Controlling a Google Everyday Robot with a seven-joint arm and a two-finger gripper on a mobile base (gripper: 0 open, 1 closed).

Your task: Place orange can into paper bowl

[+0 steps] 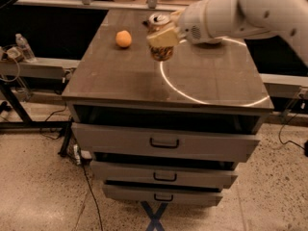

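Observation:
The orange can (161, 53) has a silver top and an orange-tan label with dark print. It hangs tilted a little above the dark tabletop (120, 76), near the back middle. My gripper (162, 36) is shut on the can, its tan fingers (166, 35) wrapped across the can's middle. The white arm reaches in from the upper right. The paper bowl does not show; it may be hidden behind the arm.
A small round orange fruit (123, 38) lies on the table left of the can. A bright ring of reflected light (179, 94) marks the table's right half. Three drawers (163, 142) sit below the top. A water bottle (23, 47) stands on a shelf at the left.

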